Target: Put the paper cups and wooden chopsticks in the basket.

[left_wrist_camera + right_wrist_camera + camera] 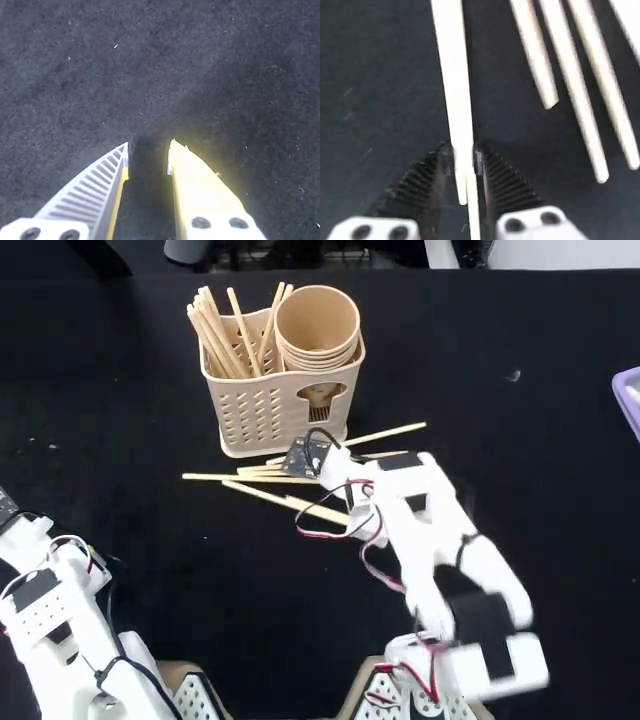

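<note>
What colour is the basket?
The basket is beige; the high view shows it best.

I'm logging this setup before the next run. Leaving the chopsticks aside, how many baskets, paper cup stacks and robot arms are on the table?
basket: 1
stack of paper cups: 1
robot arms: 2, the left arm and the right arm
Total: 4
</note>
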